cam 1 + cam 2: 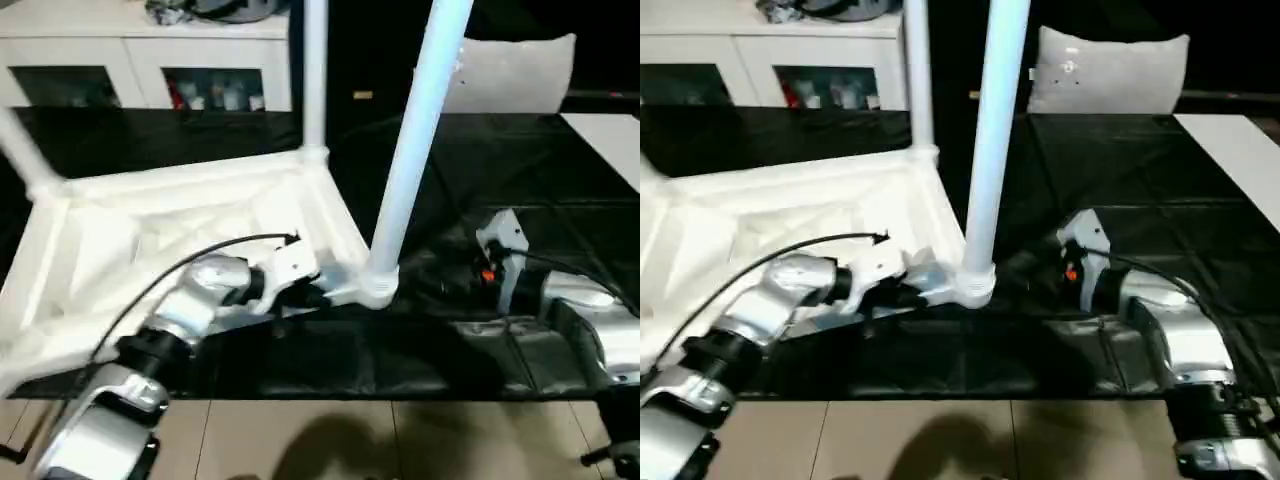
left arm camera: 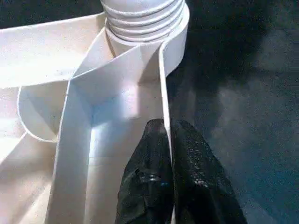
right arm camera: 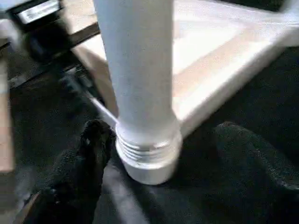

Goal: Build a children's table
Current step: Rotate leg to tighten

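While the upturned table top (image 1: 150,240) lay across the left and centre of the frame on the black worktop (image 1: 520,170), the near leg (image 1: 415,140) stood almost upright in its corner socket (image 1: 375,285) at lower centre. The right tool (image 3: 159,154), fingers apart, was still short of that leg's threaded base, not gripping it; the leg lay just left of that arm. The left tool (image 2: 170,177) was clamped on the top's rim wall beside the socket. Another leg (image 1: 315,75) rose behind; nothing blocked the way.

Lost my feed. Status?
Left gripper shut on top's rim. Right gripper open just right of near leg. Leg upright in socket. Nothing in the way.
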Controlling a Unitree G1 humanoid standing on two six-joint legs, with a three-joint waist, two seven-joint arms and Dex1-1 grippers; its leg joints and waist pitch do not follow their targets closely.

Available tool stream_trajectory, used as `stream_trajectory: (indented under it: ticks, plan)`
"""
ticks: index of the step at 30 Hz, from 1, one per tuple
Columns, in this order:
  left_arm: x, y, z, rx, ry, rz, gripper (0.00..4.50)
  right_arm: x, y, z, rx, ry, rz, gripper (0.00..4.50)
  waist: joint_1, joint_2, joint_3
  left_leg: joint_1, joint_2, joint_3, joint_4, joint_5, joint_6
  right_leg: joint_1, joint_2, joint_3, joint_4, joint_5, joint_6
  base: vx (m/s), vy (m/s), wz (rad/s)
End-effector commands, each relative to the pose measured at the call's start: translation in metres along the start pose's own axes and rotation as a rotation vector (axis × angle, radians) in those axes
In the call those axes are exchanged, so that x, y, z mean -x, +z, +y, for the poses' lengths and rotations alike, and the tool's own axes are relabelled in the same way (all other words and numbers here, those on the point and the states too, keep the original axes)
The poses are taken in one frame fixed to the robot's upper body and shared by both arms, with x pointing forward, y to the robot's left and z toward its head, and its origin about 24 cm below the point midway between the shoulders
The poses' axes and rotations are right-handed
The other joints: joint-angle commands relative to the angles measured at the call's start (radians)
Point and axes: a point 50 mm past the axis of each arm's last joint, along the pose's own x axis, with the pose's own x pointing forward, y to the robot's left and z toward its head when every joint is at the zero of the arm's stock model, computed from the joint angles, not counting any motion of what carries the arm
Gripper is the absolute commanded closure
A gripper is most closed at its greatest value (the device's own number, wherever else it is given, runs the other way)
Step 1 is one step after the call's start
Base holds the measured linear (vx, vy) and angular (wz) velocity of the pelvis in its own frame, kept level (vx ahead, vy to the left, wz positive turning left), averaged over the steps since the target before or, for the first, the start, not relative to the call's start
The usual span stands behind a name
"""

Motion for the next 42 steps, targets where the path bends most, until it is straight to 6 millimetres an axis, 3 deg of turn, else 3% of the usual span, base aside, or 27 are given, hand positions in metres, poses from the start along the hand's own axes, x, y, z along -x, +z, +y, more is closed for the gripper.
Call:
stream_trajectory:
  ticks: [1,5,10,17,26,28,29,30,31,33,34,36,38,39,42]
  plan:
    - [-0.007,-0.001,-0.014,-0.063,-0.149,0.044,4.5,-0.003,0.003,0.006,0.009,0.092,0.001,0.89,0.005,-0.01,-0.062,-0.01,0.04,-0.002,-0.059,-0.059,0.117,0.066,-0.094,0.064,-0.077,-0.357,-0.048,0.0,0.0,0.0]
    - [-0.007,0.003,-0.019,-0.092,-0.218,0.026,4.5,-0.009,0.003,0.01,-0.002,0.164,-0.002,1.19,0.023,-0.011,-0.063,-0.006,0.046,-0.002,-0.061,-0.053,0.105,0.063,-0.098,0.068,-0.072,-0.349,-0.06,0.0,0.0,0.0]
    - [-0.009,0.006,-0.023,-0.117,-0.261,0.019,4.5,-0.02,0.0,0.013,-0.015,0.213,0.004,1.63,0.027,-0.011,-0.063,-0.008,0.046,-0.002,-0.061,-0.053,0.096,0.063,-0.1,0.069,-0.069,-0.34,-0.069,0.0,0.0,0.0]
    - [-0.008,-0.002,-0.022,-0.112,-0.239,0.057,4.5,-0.021,-0.002,0.021,-0.049,0.299,0.017,2.34,0.033,-0.017,-0.063,-0.009,0.042,-0.001,-0.061,-0.042,0.093,0.065,-0.097,0.069,-0.071,-0.359,-0.036,0.0,0.0,0.0]
    - [-0.011,-0.003,-0.021,0.04,-0.151,0.026,4.5,-0.028,-0.001,0.028,-0.105,0.236,-0.029,2.43,0.033,-0.019,-0.061,-0.009,0.041,-0.001,-0.062,-0.043,0.082,0.064,-0.098,0.067,-0.075,-0.381,-0.026,0.0,0.0,0.0]
    - [-0.015,0.001,-0.016,0.131,-0.071,-0.004,4.5,-0.039,-0.001,0.028,-0.124,0.116,-0.033,2.43,0.027,-0.02,-0.055,-0.006,0.038,0.0,-0.065,-0.063,0.069,0.059,-0.097,0.065,-0.084,-0.428,-0.017,0.0,0.0,0.0]
    - [-0.017,0.005,-0.01,0.196,0.01,-0.017,4.5,-0.05,0.002,0.022,-0.171,-0.027,-0.053,2.44,0.017,-0.021,-0.052,-0.002,0.028,0.003,-0.062,-0.093,0.049,0.057,-0.097,0.059,-0.098,-0.509,0.012,0.0,0.0,0.0]
    - [-0.018,0.008,-0.007,0.231,0.054,-0.032,4.5,-0.055,0.003,0.02,-0.193,-0.099,-0.059,2.45,0.013,-0.02,-0.05,0.0,0.026,0.004,-0.062,-0.1,0.044,0.055,-0.094,0.057,-0.102,-0.529,0.019,0.0,0.0,0.0]
    - [-0.019,0.011,-0.003,0.272,0.105,-0.045,4.5,-0.061,0.004,0.017,-0.215,-0.18,-0.052,2.46,0.006,-0.006,-0.05,-0.001,0.021,0.0,-0.061,-0.113,0.029,0.056,-0.094,0.047,-0.107,-0.562,0.034,0.0,0.0,0.0]
    - [-0.022,0.016,0.002,0.327,0.2,-0.056,4.5,-0.071,0.004,0.013,-0.252,-0.319,-0.028,2.46,-0.02,-0.014,-0.05,-0.008,0.022,-0.006,-0.062,-0.126,0.014,0.062,-0.09,0.037,-0.113,-0.556,0.052,0.0,0.0,0.0]
    - [-0.022,0.016,0.002,0.327,0.2,-0.056,4.5,-0.071,0.004,0.013,-0.252,-0.319,-0.028,2.46,-0.031,-0.012,-0.053,-0.004,0.018,-0.005,-0.059,-0.137,0.022,0.06,-0.09,0.035,-0.119,-0.552,0.057,0.0,0.0,0.0]
    - [-0.028,0.021,0.006,0.367,0.273,-0.065,4.5,-0.078,0.005,0.009,-0.275,-0.437,-0.034,2.46,-0.039,-0.005,-0.056,-0.009,0.024,-0.006,-0.062,-0.121,0.042,0.065,-0.093,0.041,-0.115,-0.506,0.049,0.0,0.0,0.0]
    - [-0.033,0.023,0.006,0.387,0.308,-0.073,4.5,-0.083,0.008,0.007,-0.233,-0.472,-0.055,2.46,-0.052,-0.008,-0.06,-0.01,0.027,-0.007,-0.062,-0.102,0.048,0.062,-0.093,0.046,-0.106,-0.438,0.008,0.0,0.0,0.0]
    - [-0.033,0.024,0.006,0.389,0.31,-0.075,4.5,-0.084,0.008,0.008,-0.225,-0.471,-0.061,1.93,-0.052,-0.008,-0.059,-0.009,0.025,-0.005,-0.062,-0.102,0.054,0.062,-0.094,0.048,-0.107,-0.438,0.002,0.0,0.0,0.0]
    - [-0.034,0.026,0.006,0.373,0.328,-0.064,4.5,-0.085,0.014,0.011,-0.25,-0.456,-0.111,1.77,-0.049,-0.011,-0.063,-0.016,0.025,-0.005,-0.062,-0.066,0.083,0.069,-0.094,0.056,-0.094,-0.401,-0.015,0.0,0.0,0.0]
